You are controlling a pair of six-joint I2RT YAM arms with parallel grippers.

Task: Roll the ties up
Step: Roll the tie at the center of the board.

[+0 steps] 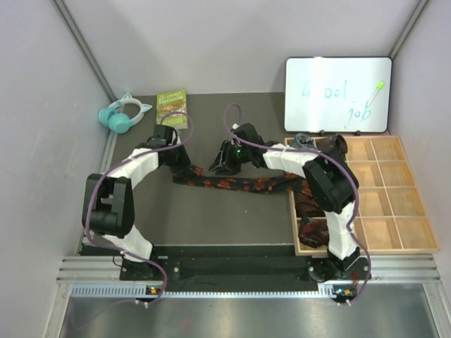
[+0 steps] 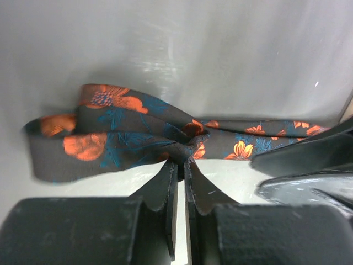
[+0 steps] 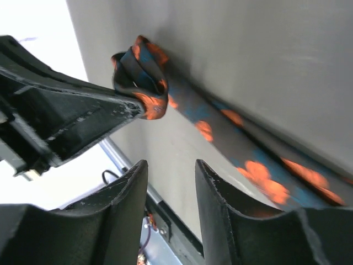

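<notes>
A black tie with orange-red flowers (image 1: 243, 184) lies as a long strip across the table, from the left gripper to the wooden tray. My left gripper (image 1: 187, 169) is shut on its folded left end; the left wrist view shows the jaws pinching the bunched fabric (image 2: 185, 148) and loose loops (image 2: 110, 132) beyond. My right gripper (image 1: 223, 165) is open and empty just above the strip, right of the left gripper. In the right wrist view the open gripper (image 3: 170, 171) holds nothing, and the tie (image 3: 220, 124) runs to the folded end (image 3: 140, 69). Rolled ties (image 1: 309, 204) sit in the tray.
A wooden compartment tray (image 1: 394, 204) stands at the right, with dark rolls in its left column and far corner (image 1: 338, 145). A whiteboard (image 1: 338, 95) leans at the back right. A green book (image 1: 172, 107) and teal headphones (image 1: 123, 114) lie at the back left.
</notes>
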